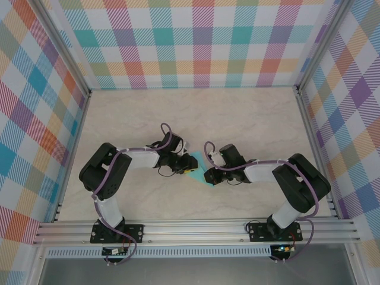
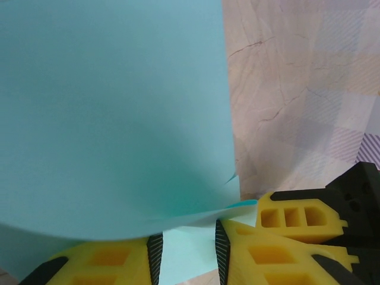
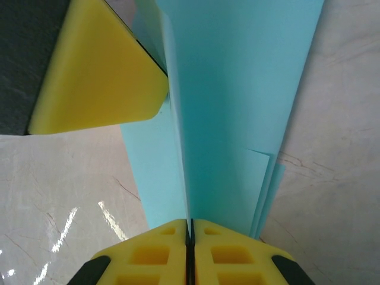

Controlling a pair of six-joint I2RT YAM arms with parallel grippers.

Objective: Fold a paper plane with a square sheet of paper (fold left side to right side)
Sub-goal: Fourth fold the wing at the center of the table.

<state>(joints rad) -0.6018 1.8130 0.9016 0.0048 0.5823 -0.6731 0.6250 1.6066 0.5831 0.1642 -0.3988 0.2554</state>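
thin smooth turquoise paper [image 3: 237, 89], sharp crease, pinched btwn right gripper [image 3: 190, 230]

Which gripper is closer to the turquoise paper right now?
Right. The right gripper is shut on the paper, pinching a raised layer. The left gripper sits at the paper's opposite side, jaws apart, with paper lying between its fingers unpinched.

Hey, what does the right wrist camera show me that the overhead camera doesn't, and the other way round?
Right wrist view: the right gripper pinched shut on an upright fold of the turquoise paper, with stepped layer edges beside it.
Top view: the left arm and right arm reaching inward from the rail, and the plaid walls.
Shared: the paper and the marbled table under it.
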